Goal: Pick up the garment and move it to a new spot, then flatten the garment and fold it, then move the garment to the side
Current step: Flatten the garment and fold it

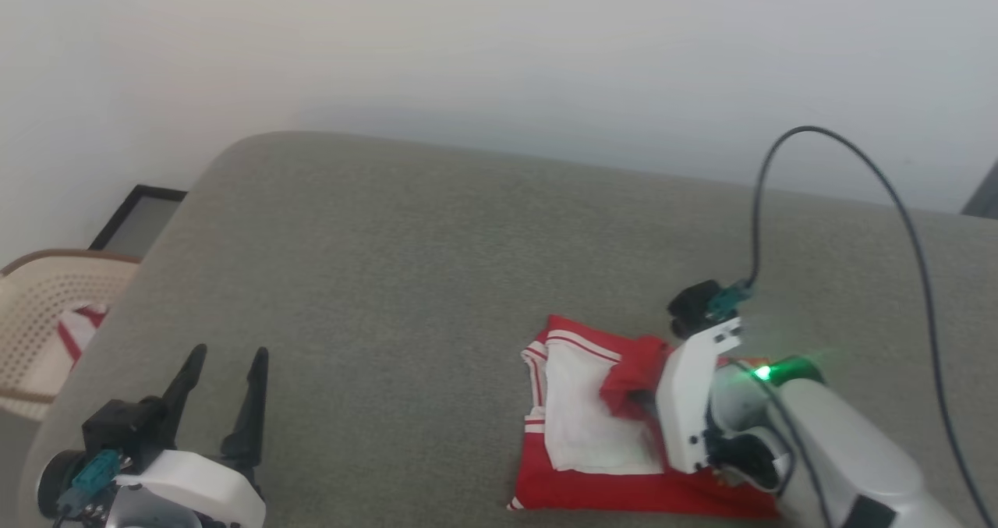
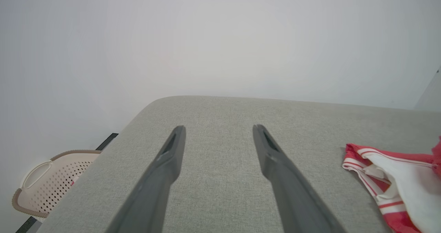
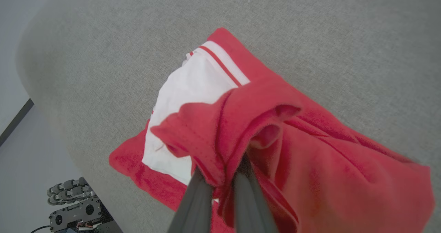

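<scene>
— What is the right gripper [image 3: 222, 172] doing so low?
— Its two dark fingers are pressed together on a bunched red fold of the small red jersey-style shirt with white panels and striped trim [image 1: 592, 434], holding that fold up above the white part. I judge this a folding step: a flap raised to be laid across.
— And the left gripper [image 1: 230, 352]?
— Spread wide and holding nothing, at the near left, well apart from the shirt. Probably it is keeping out of the way.
— Where does the shirt lie?
— On the right half of the broad grey woven upholstered surface [image 1: 405, 263], near the front edge, partly folded into a rough rectangle. The weave looks soft and grippy, so laid cloth should not slide.
— Beyond that?
— A thin black cable [image 1: 912, 232] loops over the right arm. Off the left edge stands a beige perforated plastic basket [image 1: 47, 302] with red-and-white cloth inside. A dark flat frame [image 1: 140, 220] lies behind it, and then comes a plain white wall [image 1: 499, 44].
</scene>
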{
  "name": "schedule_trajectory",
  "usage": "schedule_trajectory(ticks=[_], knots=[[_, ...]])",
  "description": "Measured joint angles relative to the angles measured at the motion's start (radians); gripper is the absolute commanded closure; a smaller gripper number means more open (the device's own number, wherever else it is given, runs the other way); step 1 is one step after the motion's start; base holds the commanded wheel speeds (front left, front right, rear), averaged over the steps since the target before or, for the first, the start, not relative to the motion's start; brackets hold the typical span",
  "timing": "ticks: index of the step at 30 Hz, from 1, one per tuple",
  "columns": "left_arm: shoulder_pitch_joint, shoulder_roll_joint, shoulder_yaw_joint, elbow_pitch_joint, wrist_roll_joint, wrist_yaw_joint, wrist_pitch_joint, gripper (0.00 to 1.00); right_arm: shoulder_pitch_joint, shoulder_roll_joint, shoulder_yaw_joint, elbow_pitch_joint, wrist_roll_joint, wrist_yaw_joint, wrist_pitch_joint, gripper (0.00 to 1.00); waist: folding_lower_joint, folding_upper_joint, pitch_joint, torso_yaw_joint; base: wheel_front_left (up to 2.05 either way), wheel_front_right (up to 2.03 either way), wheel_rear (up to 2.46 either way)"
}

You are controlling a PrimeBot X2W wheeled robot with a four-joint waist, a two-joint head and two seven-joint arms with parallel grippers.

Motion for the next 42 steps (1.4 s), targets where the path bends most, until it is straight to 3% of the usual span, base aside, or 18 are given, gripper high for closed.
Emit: schedule_trajectory(ticks=[10,11,12,14,15,16,17,23,30,42], knots=[[-0.025,-0.009,-0.016,0.021,0.0,-0.01,0.0,0.0,-0.077,0.125,0.073,0.255,-0.044,0.0,-0.116,1.0,0.0,0.0,0.006,0.05,0.0,0.0,0.0],[-0.026,-0.01,-0.016,0.022,-0.001,-0.01,-0.001,0.0,-0.083,0.133,0.08,0.273,-0.045,0.0,-0.126,0.8,0.0,0.0,0.007,0.051,0.0,0.0,0.0],[-0.027,-0.011,-0.016,0.023,-0.002,-0.01,-0.001,0.0,-0.088,0.141,0.085,0.291,-0.045,0.0,-0.135,0.67,0.0,0.0,0.008,0.052,0.0,0.0,0.0],[-0.03,-0.012,-0.016,0.026,-0.002,-0.011,-0.004,0.0,-0.098,0.155,0.097,0.312,-0.038,0.0,-0.149,0.59,0.0,0.0,0.008,0.052,0.0,0.0,0.0],[-0.031,-0.012,-0.016,0.027,-0.004,-0.011,-0.005,0.0,-0.103,0.161,0.105,0.319,-0.032,0.0,-0.155,0.36,0.0,0.0,0.008,0.051,0.0,0.0,0.0],[-0.031,-0.011,-0.014,0.028,-0.004,-0.011,-0.005,0.0,-0.107,0.165,0.114,0.32,-0.025,0.0,-0.16,0.36,0.0,0.0,0.007,0.049,0.0,0.0,0.0],[-0.03,-0.011,-0.014,0.029,-0.004,-0.011,-0.006,0.0,-0.111,0.165,0.123,0.319,-0.021,0.0,-0.166,0.0,0.0,0.0,0.007,0.047,0.0,0.0,0.0],[-0.027,-0.007,0.002,0.033,-0.009,-0.01,-0.01,0.0,-0.138,0.152,0.173,0.291,0.018,0.0,-0.207,0.0,0.0,0.0,0.004,0.019,0.0,0.0,0.0],[-0.019,-0.002,0.016,0.033,-0.016,-0.01,-0.016,0.0,-0.148,0.093,0.204,0.218,0.057,0.0,-0.262,0.0,0.0,-0.0001,-0.001,-0.03,0.0,0.0,0.0],[0.005,0.005,0.042,0.024,-0.018,-0.007,-0.018,0.0,-0.137,-0.045,0.136,0.145,0.049,0.0,-0.431,0.0,0.0,0.0,-0.007,-0.117,0.0,0.0,0.0]])
